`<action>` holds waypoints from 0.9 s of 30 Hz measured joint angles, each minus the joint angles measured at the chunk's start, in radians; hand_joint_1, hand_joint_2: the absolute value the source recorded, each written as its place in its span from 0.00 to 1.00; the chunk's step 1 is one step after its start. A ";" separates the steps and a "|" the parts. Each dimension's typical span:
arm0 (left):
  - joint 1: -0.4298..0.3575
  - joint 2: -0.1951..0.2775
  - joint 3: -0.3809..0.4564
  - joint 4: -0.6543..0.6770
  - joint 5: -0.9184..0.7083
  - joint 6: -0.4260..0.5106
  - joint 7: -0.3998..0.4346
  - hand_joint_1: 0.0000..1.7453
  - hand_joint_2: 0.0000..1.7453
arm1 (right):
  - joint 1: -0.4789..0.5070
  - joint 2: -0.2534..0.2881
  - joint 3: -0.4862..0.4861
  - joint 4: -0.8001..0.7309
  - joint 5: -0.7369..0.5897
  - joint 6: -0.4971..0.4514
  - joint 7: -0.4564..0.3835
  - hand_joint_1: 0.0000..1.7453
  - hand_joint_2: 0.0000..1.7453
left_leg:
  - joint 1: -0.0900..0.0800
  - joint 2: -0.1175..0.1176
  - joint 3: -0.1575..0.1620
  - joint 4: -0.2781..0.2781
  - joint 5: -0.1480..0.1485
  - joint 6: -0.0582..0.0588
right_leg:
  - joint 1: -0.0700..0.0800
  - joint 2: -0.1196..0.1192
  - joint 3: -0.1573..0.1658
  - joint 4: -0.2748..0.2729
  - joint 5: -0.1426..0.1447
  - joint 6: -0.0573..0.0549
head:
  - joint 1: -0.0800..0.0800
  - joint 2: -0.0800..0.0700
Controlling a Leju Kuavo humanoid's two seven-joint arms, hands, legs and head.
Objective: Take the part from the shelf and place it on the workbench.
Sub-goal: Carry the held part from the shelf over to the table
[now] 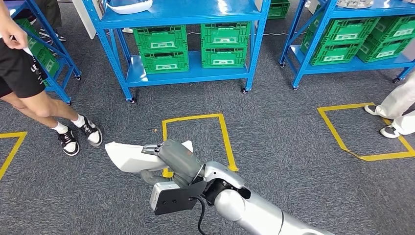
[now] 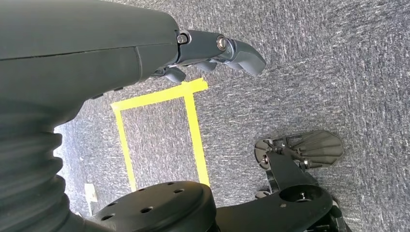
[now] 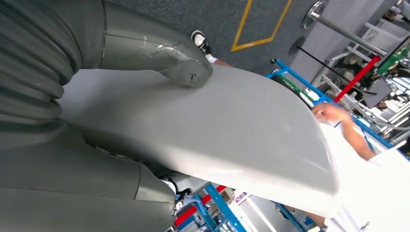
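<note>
The part is a white curved shell [image 1: 125, 156], held low over the grey carpet in the head view. My right hand [image 1: 178, 161] grips it at its right end, and the silver arm comes in from the lower right. In the right wrist view the thick grey thumb [image 3: 179, 63] presses on the shell's pale surface [image 3: 232, 130], with fingers underneath it. My left hand [image 2: 217, 53] hangs over the floor, its dark fingers slightly bent and holding nothing.
A blue shelf [image 1: 188, 73] with green crates [image 1: 161, 46] stands ahead; another white part [image 1: 128, 5] lies on its upper level. A second blue rack [image 1: 342, 63] is at the right. One person's legs [image 1: 49, 115] stand left, another's [image 1: 396, 110] right. Yellow tape squares [image 1: 225, 137] mark the carpet.
</note>
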 joint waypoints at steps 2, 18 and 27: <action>0.001 0.000 0.000 0.000 0.003 0.000 -0.002 0.00 1.00 | 0.004 0.000 -0.002 0.008 0.005 -0.004 -0.003 0.90 1.00 | -0.001 0.000 -0.001 0.001 -0.001 0.002 | -0.001 0.000 0.000 0.000 0.000 0.001 | 0.000 0.000; 0.006 -0.003 0.000 0.000 -0.010 0.000 0.001 0.00 1.00 | 0.062 0.003 -0.036 0.017 0.042 -0.015 0.030 0.90 1.00 | 0.008 -0.054 -0.017 0.000 0.013 0.024 | -0.017 0.006 -0.089 0.225 -0.113 0.033 | 0.006 0.000; 0.014 -0.003 0.000 0.000 -0.010 0.000 -0.003 0.00 1.00 | 0.082 0.003 -0.049 0.010 0.056 -0.013 0.015 0.90 1.00 | 0.006 -0.067 -0.062 0.054 -0.006 -0.030 | -0.015 0.019 0.017 0.005 -0.015 -0.022 | -0.001 0.000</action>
